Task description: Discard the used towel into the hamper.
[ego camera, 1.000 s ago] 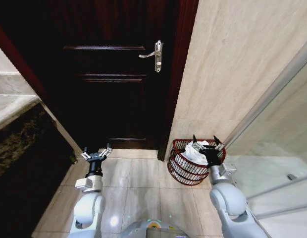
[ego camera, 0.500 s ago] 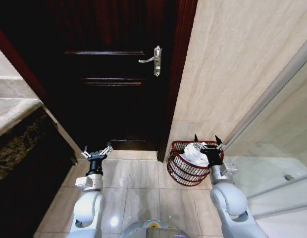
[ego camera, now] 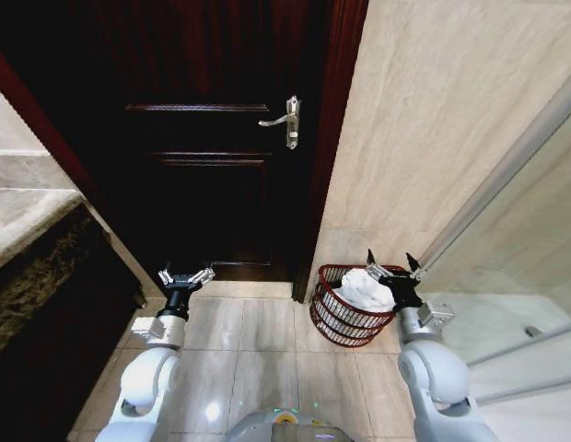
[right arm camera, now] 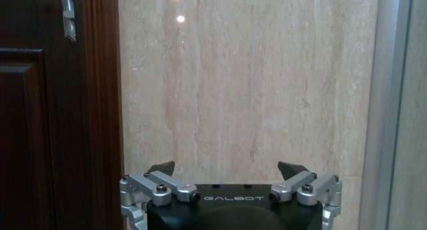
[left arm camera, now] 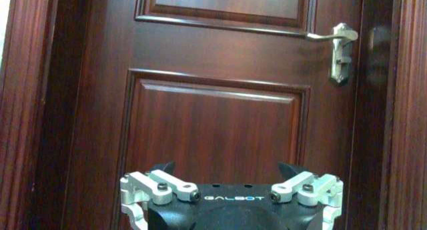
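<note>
The hamper (ego camera: pixel 350 307) sits on the tiled floor (ego camera: pixel 258 341), just beside the dark wooden door (ego camera: pixel 203 184) and right up against the cream wall (ego camera: pixel 433 138). It is a small round basket made of reddish-brown bars. A white towel (ego camera: pixel 364 287) lies bunched up inside the hamper, and its top pokes up a little above the rim.

The right gripper (ego camera: pixel 392 267) is above the hamper, over the edge that is farther from the door. Its two fingers are spread wide apart and there is nothing between them. The towel is below it, down in the hamper. In the right wrist view the right gripper (right arm camera: pixel 227 166) points at the cream wall, with the door frame off to one side, and its dark fingertips (right arm camera: pixel 162 167) stand far apart.

The left gripper (ego camera: pixel 185 276) is well away from the hamper, in front of the door and held up off the floor. Its fingers are spread open too, and it holds nothing. In the left wrist view the left gripper (left arm camera: pixel 227 166) faces the door panels. The silver door handle (left arm camera: pixel 339 50) is higher up on the door.
</note>
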`<state>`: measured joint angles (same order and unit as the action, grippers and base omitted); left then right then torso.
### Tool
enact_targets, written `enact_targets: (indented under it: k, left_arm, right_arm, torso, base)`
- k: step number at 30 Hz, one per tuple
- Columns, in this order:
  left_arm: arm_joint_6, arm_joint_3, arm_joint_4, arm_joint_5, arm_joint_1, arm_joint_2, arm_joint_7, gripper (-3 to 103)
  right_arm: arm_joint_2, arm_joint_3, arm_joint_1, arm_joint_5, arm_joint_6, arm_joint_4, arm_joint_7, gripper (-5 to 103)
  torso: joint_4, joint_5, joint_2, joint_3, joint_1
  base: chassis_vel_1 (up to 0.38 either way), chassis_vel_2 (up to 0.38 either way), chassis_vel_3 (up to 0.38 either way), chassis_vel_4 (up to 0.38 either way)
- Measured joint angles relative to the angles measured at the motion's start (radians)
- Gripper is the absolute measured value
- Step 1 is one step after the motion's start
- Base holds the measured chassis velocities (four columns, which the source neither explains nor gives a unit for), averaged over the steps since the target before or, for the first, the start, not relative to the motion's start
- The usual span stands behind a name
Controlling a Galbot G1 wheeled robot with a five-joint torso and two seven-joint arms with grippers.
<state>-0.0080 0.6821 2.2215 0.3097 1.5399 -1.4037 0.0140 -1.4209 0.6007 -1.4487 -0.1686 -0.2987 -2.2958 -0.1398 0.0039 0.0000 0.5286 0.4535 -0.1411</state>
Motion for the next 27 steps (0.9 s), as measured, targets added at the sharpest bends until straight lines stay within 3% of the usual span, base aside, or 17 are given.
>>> enact_targets:
  k: [27]
  left_arm:
    - [0.008, 0.005, 0.017, -0.018, -0.004, -0.020, -0.014, 100]
  right_arm:
    - [0.034, 0.003, -0.009, -0.005, 0.018, -0.018, -0.005, 100]
  torso:
    - [0.0000, 0.0001, 0.111, 0.066, -0.045]
  base:
    - [0.000, 0.000, 0.000, 0.000]
